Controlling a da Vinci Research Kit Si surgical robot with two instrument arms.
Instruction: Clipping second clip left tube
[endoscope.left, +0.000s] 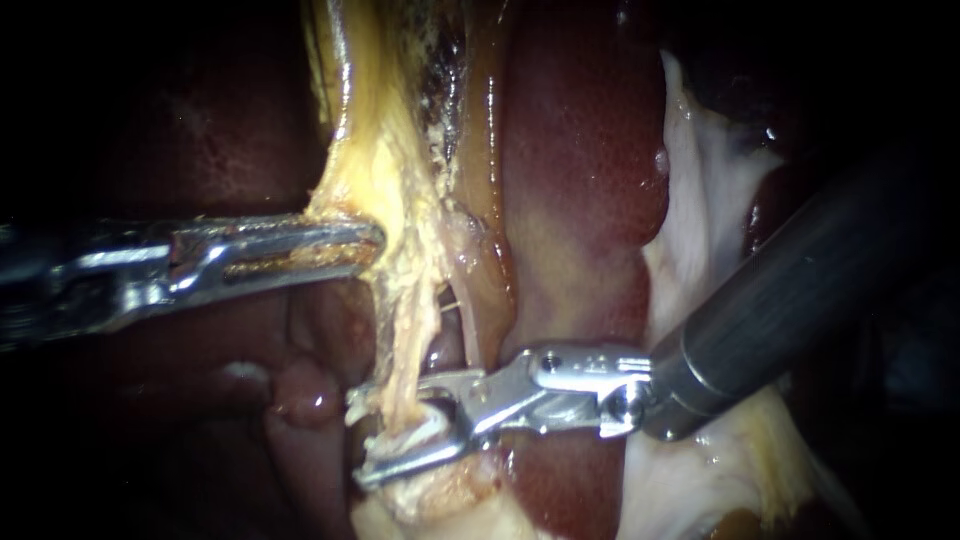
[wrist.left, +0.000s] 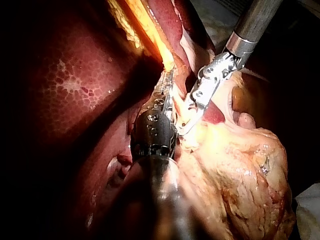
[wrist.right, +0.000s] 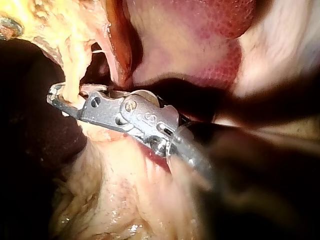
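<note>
The left instrument pinches yellow tissue tight; the right instrument holds its jaws open around the left tube (ready to clip).

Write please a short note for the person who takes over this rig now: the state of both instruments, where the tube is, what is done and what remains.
Left instrument: end effector shut on the yellow left tube, gripping its upper part.
Right instrument: end effector open, straddling the same tube lower down, with the tube in the gap.
Done: the tube is held and the right instrument is in place around it.
Left: close the right end effector to set the clip, then open and back off. I cannot make out any clip on the tube.
</note>
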